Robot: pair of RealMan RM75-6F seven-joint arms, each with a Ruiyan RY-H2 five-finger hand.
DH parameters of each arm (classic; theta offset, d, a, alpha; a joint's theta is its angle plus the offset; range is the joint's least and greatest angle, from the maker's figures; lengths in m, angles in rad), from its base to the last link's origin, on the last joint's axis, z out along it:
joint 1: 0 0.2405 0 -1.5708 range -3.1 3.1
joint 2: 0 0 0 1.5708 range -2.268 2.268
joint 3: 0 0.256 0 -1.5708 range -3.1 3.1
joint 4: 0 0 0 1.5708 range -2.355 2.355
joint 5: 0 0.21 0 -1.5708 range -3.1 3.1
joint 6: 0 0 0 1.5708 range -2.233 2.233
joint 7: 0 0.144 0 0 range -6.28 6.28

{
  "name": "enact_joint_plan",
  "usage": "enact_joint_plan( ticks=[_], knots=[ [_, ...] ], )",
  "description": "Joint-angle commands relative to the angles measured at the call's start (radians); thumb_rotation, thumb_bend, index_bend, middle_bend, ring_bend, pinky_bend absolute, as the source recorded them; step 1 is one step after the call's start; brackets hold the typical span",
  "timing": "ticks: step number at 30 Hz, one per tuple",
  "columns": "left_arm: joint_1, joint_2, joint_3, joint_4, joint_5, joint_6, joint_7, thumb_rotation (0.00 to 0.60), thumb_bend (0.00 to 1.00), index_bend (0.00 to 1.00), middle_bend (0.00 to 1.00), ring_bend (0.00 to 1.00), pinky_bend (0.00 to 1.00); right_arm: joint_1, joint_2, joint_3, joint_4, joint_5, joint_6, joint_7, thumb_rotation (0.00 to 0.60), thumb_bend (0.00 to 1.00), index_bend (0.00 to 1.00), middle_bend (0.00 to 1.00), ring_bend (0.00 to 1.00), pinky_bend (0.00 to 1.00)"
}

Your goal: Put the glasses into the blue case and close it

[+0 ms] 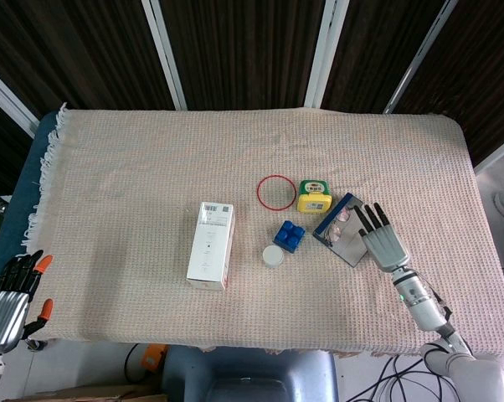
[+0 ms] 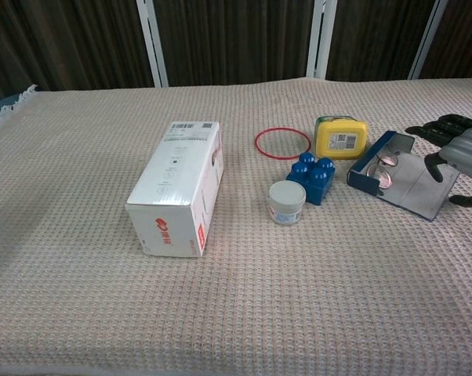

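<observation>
The blue case (image 1: 339, 229) (image 2: 401, 179) lies open on the cloth right of centre, its grey lid flap spread flat toward the right. The glasses (image 1: 338, 218) (image 2: 385, 164) rest inside its blue tray. My right hand (image 1: 383, 240) (image 2: 457, 147) hovers at the flap's right edge, fingers half curled, holding nothing. My left hand (image 1: 5, 297) hangs off the table's front left corner, fingers together and pointing up; it is absent from the chest view.
A yellow box (image 1: 314, 194) and a red ring (image 1: 275, 192) lie just left of the case. A blue brick (image 1: 289, 235), a small white jar (image 1: 273, 256) and a white carton (image 1: 211, 244) stand further left. The table's right edge (image 1: 486, 243) is close.
</observation>
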Motion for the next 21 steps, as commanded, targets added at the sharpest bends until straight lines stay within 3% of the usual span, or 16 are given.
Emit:
enact_joint_plan(
  ticks=[1,21],
  knots=[
    [0.0,0.0,-0.001,0.002,-0.001,0.001,0.0,0.6,0.45,0.0,0.0,0.0,0.04,0.003,-0.01,0.0,0.016,-0.004,-0.003,0.009,0.6,0.37,0.64,0.06,0.0,0.0],
    [0.01,-0.015,-0.009,0.007,-0.007,0.023,0.041,0.6,0.45,0.0,0.0,0.0,0.04,0.009,-0.069,0.025,0.079,0.005,-0.007,0.043,0.6,0.39,0.61,0.06,0.0,0.0]
  ],
)
